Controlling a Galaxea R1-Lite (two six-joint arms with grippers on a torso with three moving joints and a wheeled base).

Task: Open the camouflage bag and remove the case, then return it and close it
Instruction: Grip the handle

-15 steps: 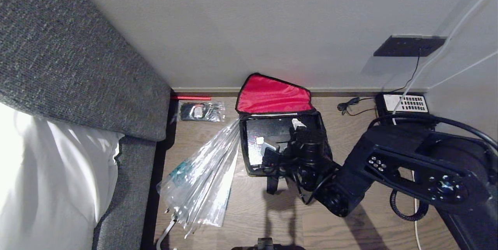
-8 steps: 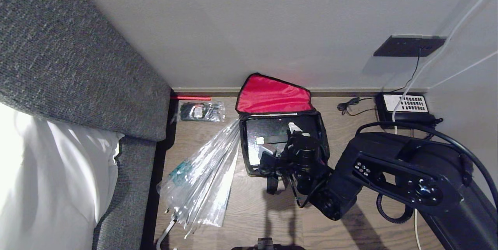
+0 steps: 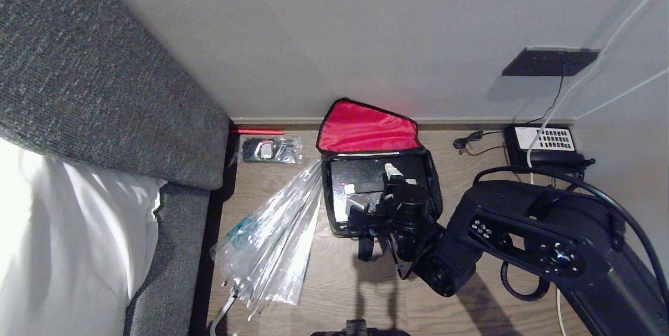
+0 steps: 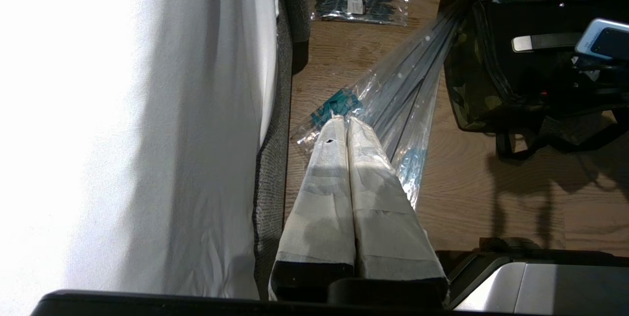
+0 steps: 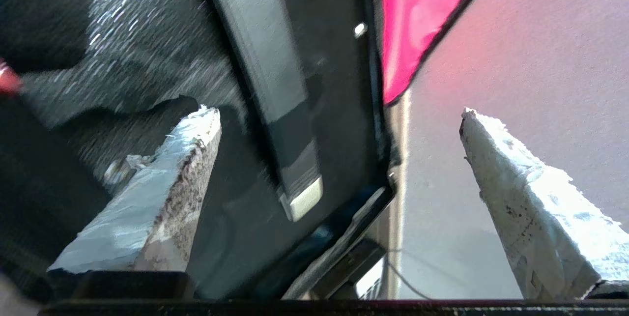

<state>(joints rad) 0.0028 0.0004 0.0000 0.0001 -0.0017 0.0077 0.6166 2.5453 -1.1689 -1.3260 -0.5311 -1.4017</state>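
A: Where's the case [image 3: 360, 176] rn?

B: Lying flat inside the camouflage bag [image 3: 434, 189], which sits on the floor by the wall, red-lined lid [image 3: 366, 129] flipped up & back. So the bag's open; I'd say the case isn't out yet.

A: R gripper?

B: Right gripper [image 5: 339, 119] hangs over the bag's mouth, fingers spread wide, nothing between them. In the wrist view the case handle [image 5: 270, 80] runs between the two tips, but whether they touch it, can't tell.

A: Left?

B: Left gripper [image 4: 350, 124] parked off to the side above the clear umbrella [image 3: 272, 236], pads pressed together, empty.

A: How to do the grab well?

B: Imo centre the handle btwn the fingers, drop straight down so both tips pass either side of it, close mid-handle not at an end mount, so the case lifts level. Then pull up clear of the zipper edge, w/o snagging lid or straps
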